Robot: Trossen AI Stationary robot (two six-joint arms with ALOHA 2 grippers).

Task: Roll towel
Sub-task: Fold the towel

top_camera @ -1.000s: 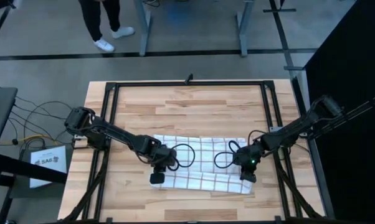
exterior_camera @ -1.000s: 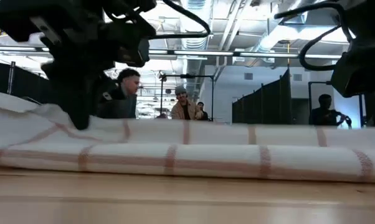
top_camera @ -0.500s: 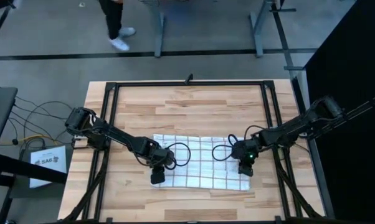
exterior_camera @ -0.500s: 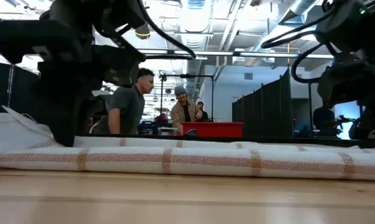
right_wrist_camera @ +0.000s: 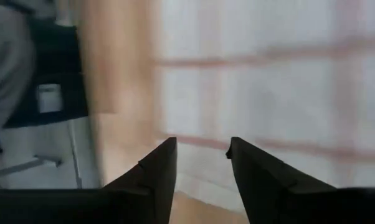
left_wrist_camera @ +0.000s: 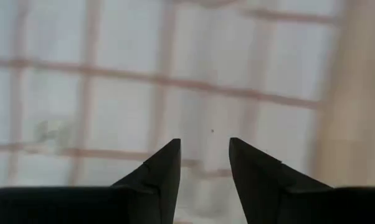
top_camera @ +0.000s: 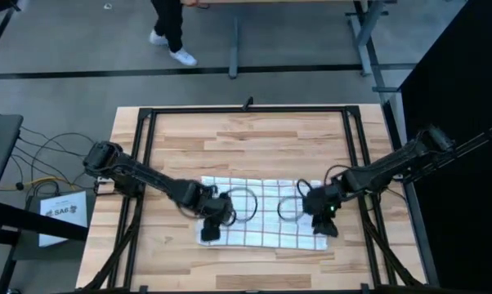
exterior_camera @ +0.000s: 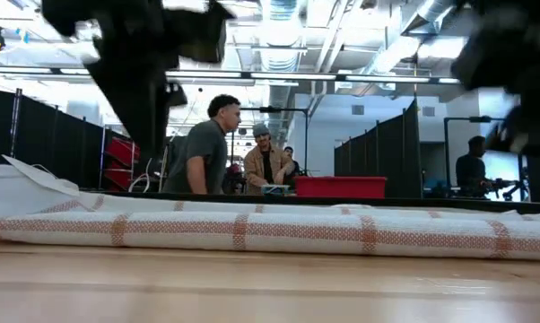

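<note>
The towel (top_camera: 262, 214), a thin white cloth with a reddish thin-lined grid check, lies flat across the near half of the light wooden slatted table (top_camera: 254, 139), inside the black metal frame (top_camera: 148, 122) that borders the tabletop. From table height the towel (exterior_camera: 270, 229) shows as a low, folded band running the width of the picture, its near edge a rounded fold with reddish stripes crossing it, and one end (exterior_camera: 28, 179) lifted into a loose flap.

The left gripper (top_camera: 209, 231) hangs over the towel's left end, near its front corner. In its wrist view the two dark fingers (left_wrist_camera: 159, 171) stand a little apart with only checked cloth (left_wrist_camera: 113, 93) visible between and beyond them, nothing pinched. The right gripper (top_camera: 321, 227) is above the towel's right end, by the front right corner. Its own dark fingers (right_wrist_camera: 156, 168) are likewise slightly spread and empty, pointing at the cloth edge (right_wrist_camera: 250, 93) where it meets bare wood (right_wrist_camera: 119, 93).

Beyond the table, a person in a grey shirt (exterior_camera: 203, 152) stands in profile, with another person in a tan jacket (exterior_camera: 265, 166) behind and a red bin (exterior_camera: 351, 187) nearby
</note>
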